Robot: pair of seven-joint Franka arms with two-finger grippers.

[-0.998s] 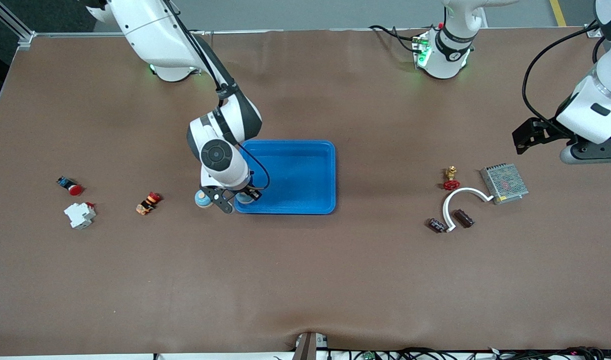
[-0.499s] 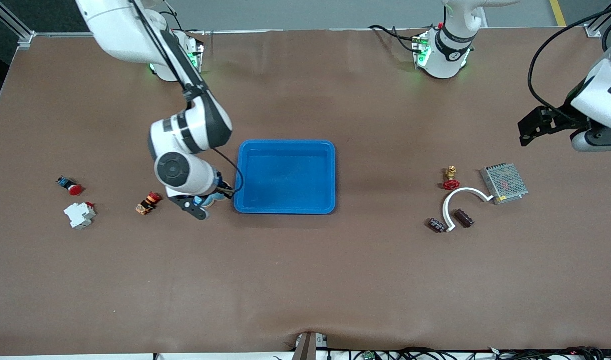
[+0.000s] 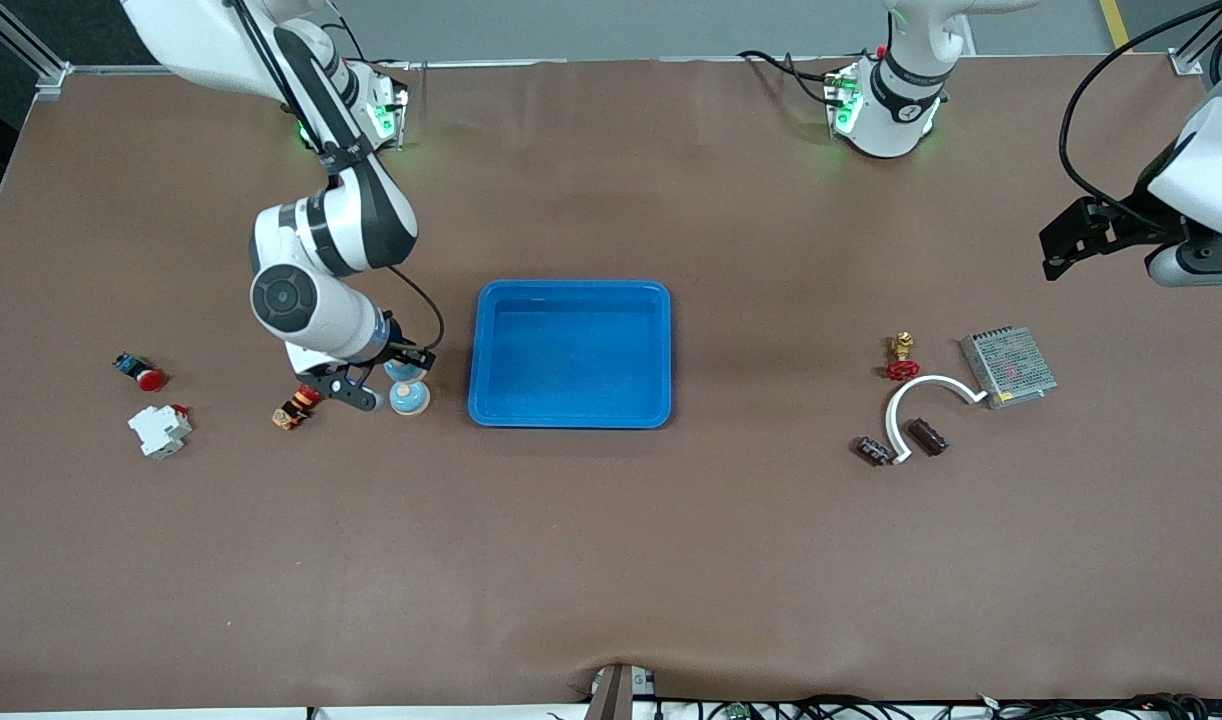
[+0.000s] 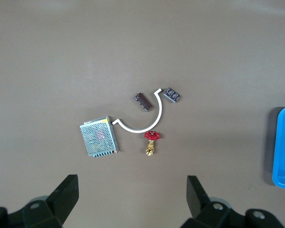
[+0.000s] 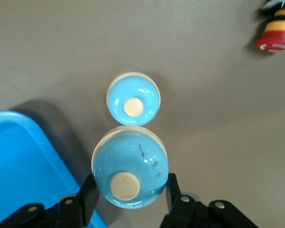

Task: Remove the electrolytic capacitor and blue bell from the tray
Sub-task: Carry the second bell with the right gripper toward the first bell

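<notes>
My right gripper (image 3: 399,370) is shut on a light-blue bell (image 5: 129,176) with a cream button, low over the table beside the blue tray (image 3: 569,290), toward the right arm's end. A second, similar bell (image 3: 409,399) stands on the table right by it and shows smaller in the right wrist view (image 5: 133,99). Two dark capacitors (image 3: 874,451) (image 3: 927,436) lie toward the left arm's end of the table, at either side of a white curved piece (image 3: 921,385). High over that end hangs my left gripper (image 3: 1051,255), open and empty (image 4: 132,183).
A red-capped switch (image 3: 298,405), a red push button (image 3: 141,373) and a white breaker (image 3: 159,430) lie toward the right arm's end. A red valve (image 3: 903,357) and a metal power supply (image 3: 1008,367) sit by the capacitors. The tray's corner (image 5: 23,156) is close beside the held bell.
My right gripper has carried its bell from over the tray's corner out toward the right arm's end, past the bell on the table. The left gripper has drawn back toward its base.
</notes>
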